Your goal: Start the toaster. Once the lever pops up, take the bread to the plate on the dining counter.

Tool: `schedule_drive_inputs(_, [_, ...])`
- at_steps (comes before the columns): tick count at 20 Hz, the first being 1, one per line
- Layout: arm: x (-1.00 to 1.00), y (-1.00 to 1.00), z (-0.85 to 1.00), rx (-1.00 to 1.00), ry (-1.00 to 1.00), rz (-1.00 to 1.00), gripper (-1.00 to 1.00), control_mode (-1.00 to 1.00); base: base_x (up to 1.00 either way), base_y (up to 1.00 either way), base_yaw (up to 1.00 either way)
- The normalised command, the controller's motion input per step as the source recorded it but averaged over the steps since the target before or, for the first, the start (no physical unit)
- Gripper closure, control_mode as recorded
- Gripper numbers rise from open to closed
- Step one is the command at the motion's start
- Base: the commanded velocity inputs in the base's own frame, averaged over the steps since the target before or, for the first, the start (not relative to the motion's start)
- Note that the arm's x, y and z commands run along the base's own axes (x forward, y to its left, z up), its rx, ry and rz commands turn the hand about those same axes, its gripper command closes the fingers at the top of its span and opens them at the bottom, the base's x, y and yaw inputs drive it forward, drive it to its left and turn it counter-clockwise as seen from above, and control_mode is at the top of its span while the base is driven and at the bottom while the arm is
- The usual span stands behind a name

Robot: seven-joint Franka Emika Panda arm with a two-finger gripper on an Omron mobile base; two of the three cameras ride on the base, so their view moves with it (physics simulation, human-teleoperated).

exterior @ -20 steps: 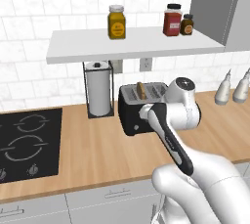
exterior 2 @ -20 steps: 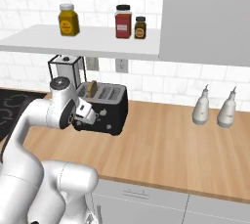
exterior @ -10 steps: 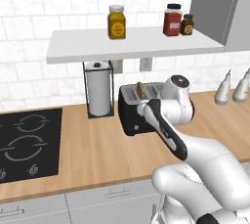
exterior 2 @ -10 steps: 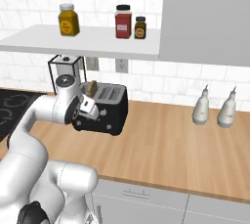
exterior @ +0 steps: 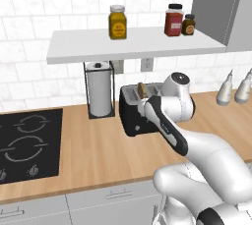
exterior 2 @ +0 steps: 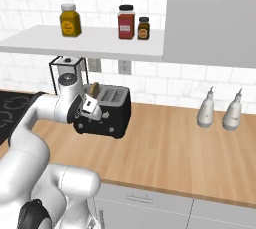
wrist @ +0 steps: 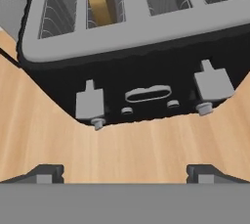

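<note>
The black toaster (exterior: 138, 116) (exterior 2: 111, 112) stands on the wood counter below the shelf, its front (wrist: 146, 74) facing my hand. A tan slice of bread (exterior: 142, 89) (exterior 2: 94, 89) (wrist: 97, 0) stands in one of its slots. Two grey levers (wrist: 91, 102) (wrist: 212, 84) stick out of the front, with small buttons between them. My gripper (wrist: 124, 174) (exterior 2: 96, 114) is open, low in front of the toaster and just short of it, with nothing between its fingers. The plate and the dining counter are out of view.
A paper towel holder (exterior: 100, 90) stands left of the toaster, and a black cooktop (exterior: 27, 143) lies further left. Two pale bottles (exterior 2: 205, 113) (exterior 2: 232, 116) stand to the right. The shelf (exterior: 133, 42) with jars hangs just above the toaster.
My hand has moved a little up and in toward the toaster's front. The jaws have stayed wide open. The toaster and bread have not moved.
</note>
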Motion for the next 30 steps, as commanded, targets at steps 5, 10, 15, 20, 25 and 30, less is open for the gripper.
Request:
schedule_drive_inputs(5, [0.00,0.00,-0.06,0.00,0.00,0.00,-1.00,-1.00,0.00,0.00,0.00])
schedule_drive_inputs(10, [0.00,0.00,-0.08,0.00,0.00,0.00,-1.00,-1.00,0.00,0.00,0.00])
schedule_drive_inputs(15, [0.00,0.00,-0.06,0.00,0.00,0.00,-1.00,-1.00,0.00,0.00,0.00])
schedule_drive_inputs(20, [0.00,0.00,-0.24,0.00,0.00,0.00,-1.00,-1.00,0.00,0.00,0.00])
schedule_drive_inputs(25, [0.00,0.00,-0.33,0.00,0.00,0.00,-1.00,-1.00,0.00,0.00,0.00])
schedule_drive_inputs(30, [0.00,0.00,-0.13,0.00,0.00,0.00,-1.00,-1.00,0.00,0.00,0.00])
